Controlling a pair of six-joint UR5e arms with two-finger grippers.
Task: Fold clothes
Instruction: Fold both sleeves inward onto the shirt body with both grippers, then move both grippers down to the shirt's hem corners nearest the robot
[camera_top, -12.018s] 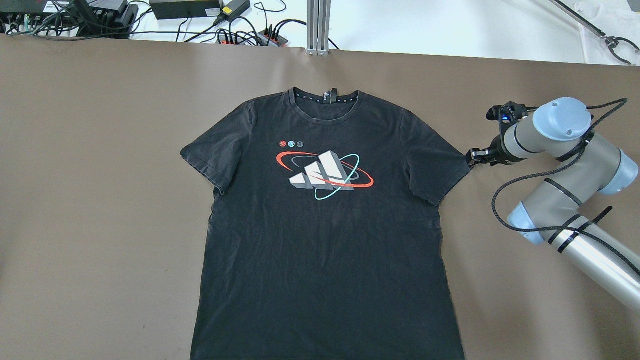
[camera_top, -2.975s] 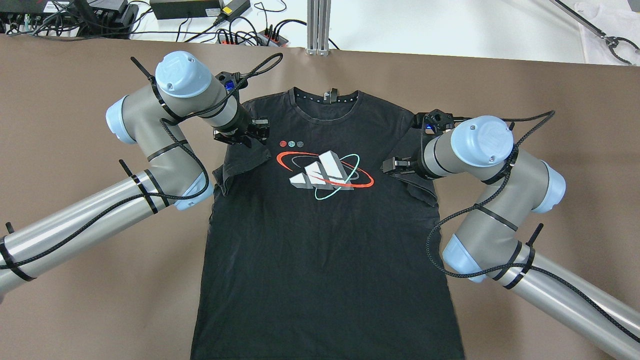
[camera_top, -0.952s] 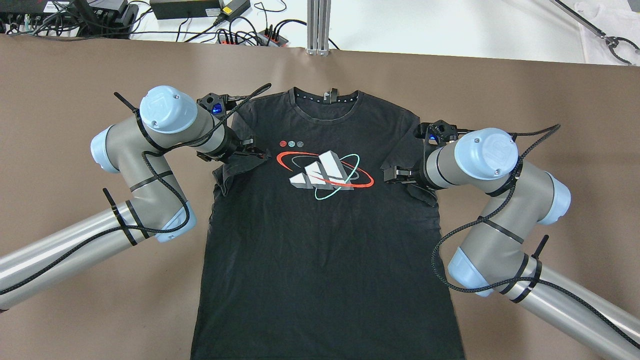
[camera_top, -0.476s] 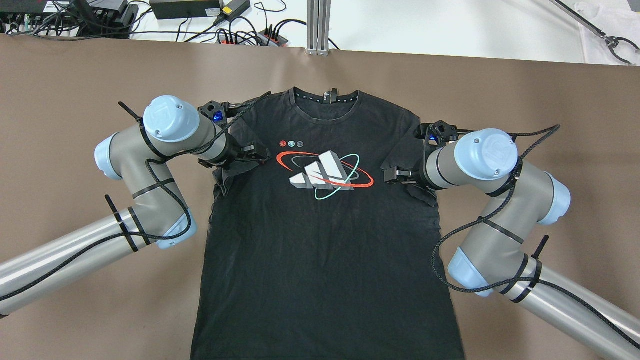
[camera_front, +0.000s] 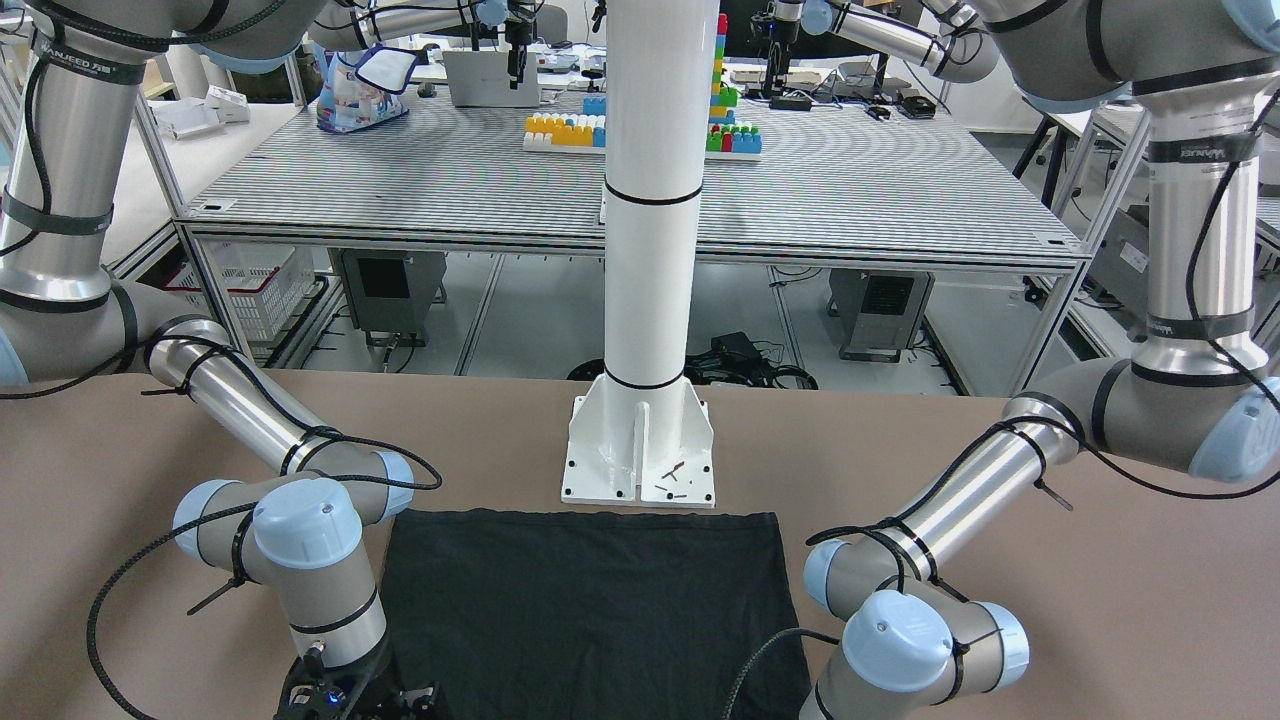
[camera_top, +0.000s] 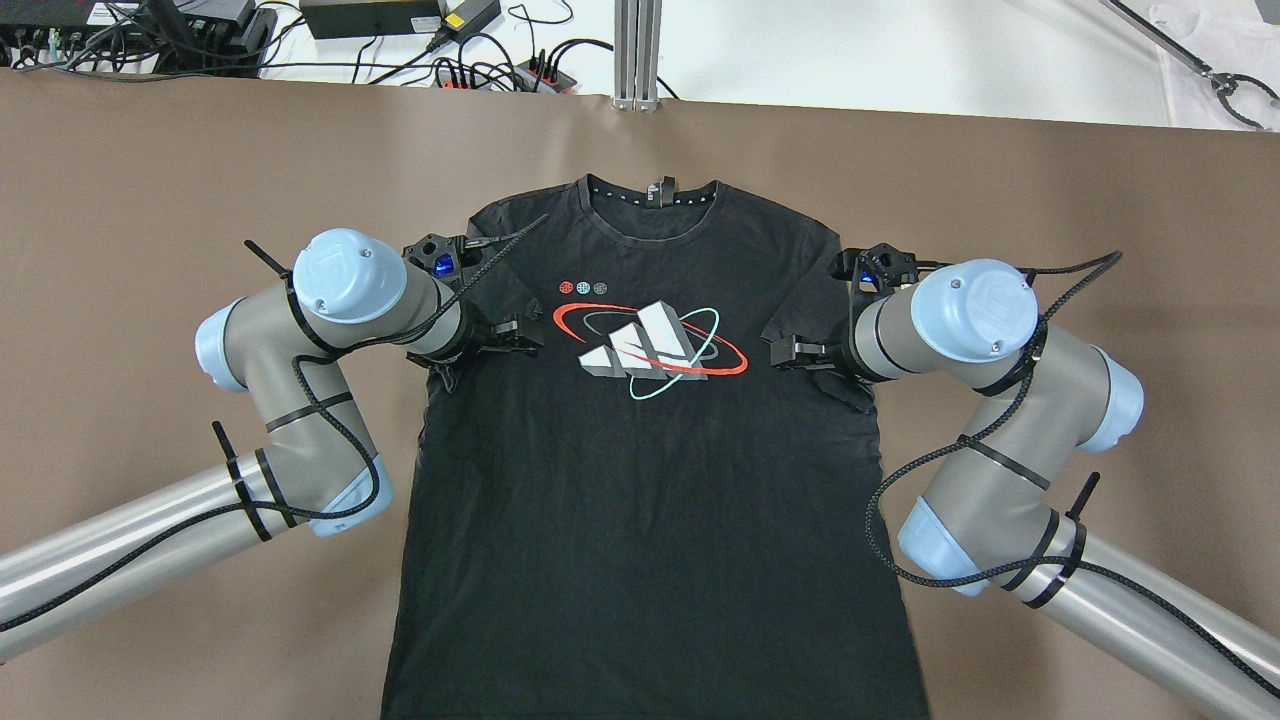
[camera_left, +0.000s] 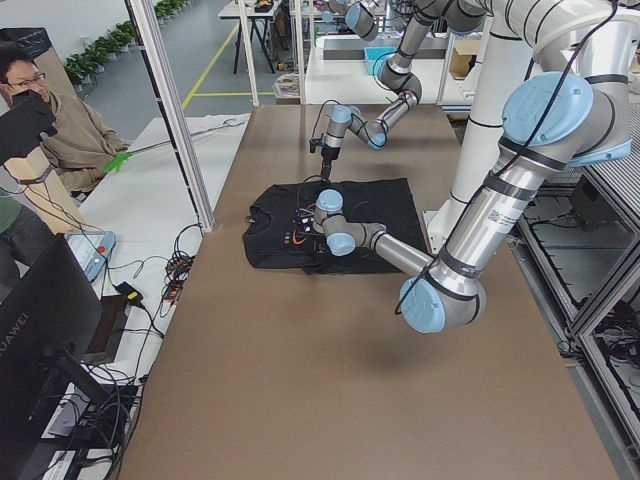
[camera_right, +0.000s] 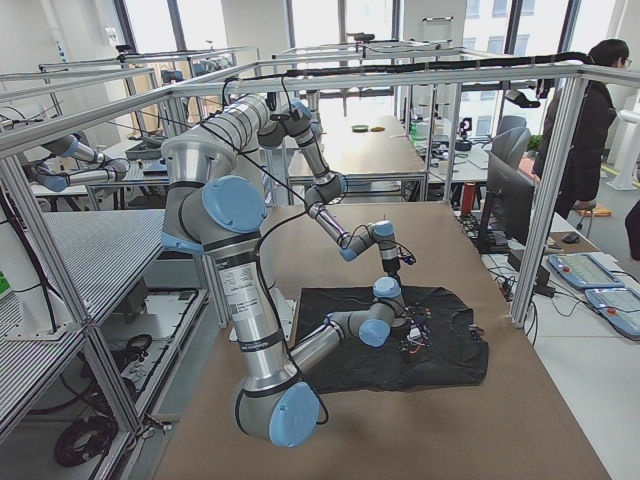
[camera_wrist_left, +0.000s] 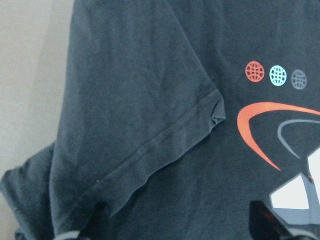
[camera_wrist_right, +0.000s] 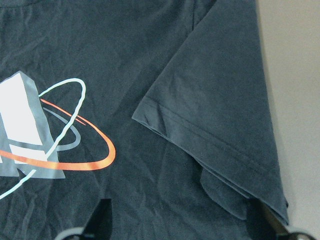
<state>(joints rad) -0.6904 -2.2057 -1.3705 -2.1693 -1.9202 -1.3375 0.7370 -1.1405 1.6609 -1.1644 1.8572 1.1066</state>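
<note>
Since the left sleeve (camera_wrist_left: 135, 125) and right sleeve (camera_wrist_right: 220, 115) lie folded inward and flat on the chest, I hang my left claw (camera_top: 522, 337) at nine o'clock of the printed logo (camera_top: 650, 350) and my right claw (camera_top: 785, 350) at three o'clock, both spread wide and gripping nothing. The black T-shirt (camera_top: 650, 480) lies face up in the middle of the brown table (camera_top: 150, 200), collar (camera_top: 650, 205) toward twelve. I judge the body folds are not yet made.

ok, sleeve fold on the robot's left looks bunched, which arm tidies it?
Left. The left gripper hangs open right over that sleeve of the T-shirt; the right gripper, also open, is across the chest print over the other sleeve.
</note>
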